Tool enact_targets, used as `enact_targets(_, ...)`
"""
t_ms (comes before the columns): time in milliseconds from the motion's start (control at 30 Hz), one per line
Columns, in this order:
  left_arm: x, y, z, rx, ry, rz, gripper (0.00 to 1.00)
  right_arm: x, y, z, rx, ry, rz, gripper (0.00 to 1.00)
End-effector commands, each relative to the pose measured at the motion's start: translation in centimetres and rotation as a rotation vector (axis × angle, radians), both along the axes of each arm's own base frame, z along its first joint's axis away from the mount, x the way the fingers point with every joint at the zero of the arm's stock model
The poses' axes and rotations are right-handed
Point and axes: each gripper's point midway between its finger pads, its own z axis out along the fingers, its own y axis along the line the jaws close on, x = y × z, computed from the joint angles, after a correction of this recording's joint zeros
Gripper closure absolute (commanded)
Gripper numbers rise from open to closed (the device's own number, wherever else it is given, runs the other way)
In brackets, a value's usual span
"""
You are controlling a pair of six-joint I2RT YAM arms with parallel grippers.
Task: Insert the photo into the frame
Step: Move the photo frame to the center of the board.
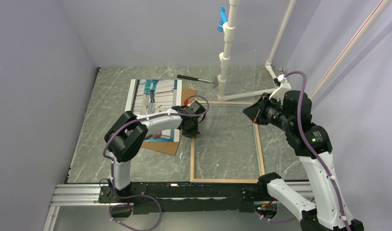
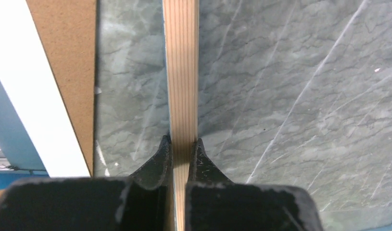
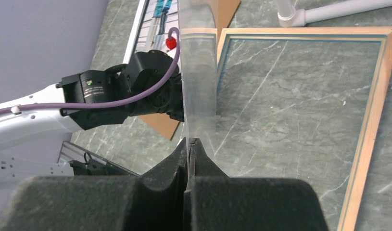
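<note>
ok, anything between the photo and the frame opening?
Yes. The left arm lies across the photo, with the left gripper shut on the frame's left rail. The right gripper holds a clear pane up over the frame. The opening itself shows bare table.

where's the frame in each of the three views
Top external: the frame lies flat, centre right.
Left wrist: its wooden rail runs up the middle, pinched in the left tool.
Right wrist: the frame fills the upper right.
Shared landmark: the brown board, left of it everywhere.
</note>
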Motion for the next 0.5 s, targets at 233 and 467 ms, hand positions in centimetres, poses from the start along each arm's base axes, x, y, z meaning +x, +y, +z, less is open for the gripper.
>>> enact_targets(233,0.4,2.4,5.2,-0.004,-0.132,0.025,1.00,1.0,0.0,0.5,-0.001,-0.049,-0.010,1.00)
enact_targets(467,0.0,3.9,6.6,0.024,-0.150,0.053,1.00,1.3,0.4,0.2,0.006,-0.043,0.007,1.00)
